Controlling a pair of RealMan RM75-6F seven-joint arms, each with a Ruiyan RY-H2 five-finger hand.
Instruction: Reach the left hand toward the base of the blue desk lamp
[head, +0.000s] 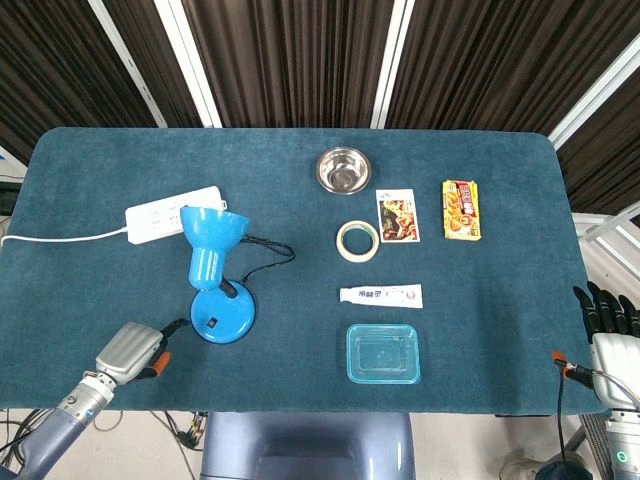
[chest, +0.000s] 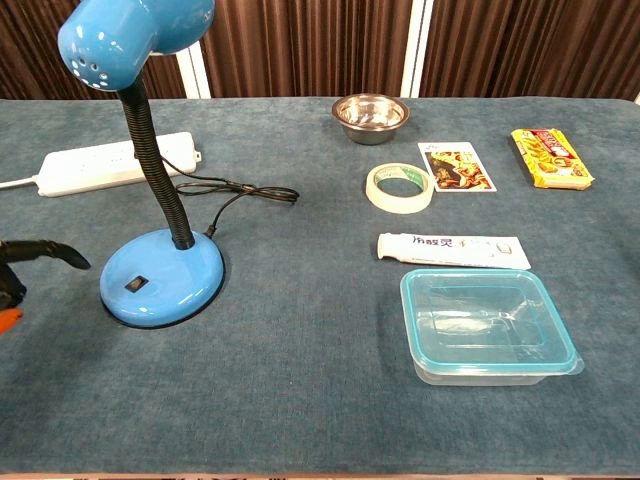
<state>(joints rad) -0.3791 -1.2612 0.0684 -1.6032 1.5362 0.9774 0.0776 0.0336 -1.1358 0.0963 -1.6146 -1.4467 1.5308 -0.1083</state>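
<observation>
The blue desk lamp stands upright on the table's left half, its round base (head: 223, 316) (chest: 161, 277) carrying a small black switch and its shade (head: 211, 231) tilted up. My left hand (head: 132, 350) hovers low just left of the base, a dark fingertip (chest: 58, 254) reaching toward its rim without touching; it holds nothing and its fingers look apart. My right hand (head: 606, 325) hangs off the table's right edge, fingers extended and empty.
A white power strip (head: 172, 212) lies behind the lamp with the black cord (chest: 240, 193) looping from it. Right of the lamp are a steel bowl (head: 342, 168), tape roll (head: 357, 240), card (head: 397, 215), yellow snack pack (head: 461, 209), tube (head: 380, 295) and clear lidded box (head: 383, 353).
</observation>
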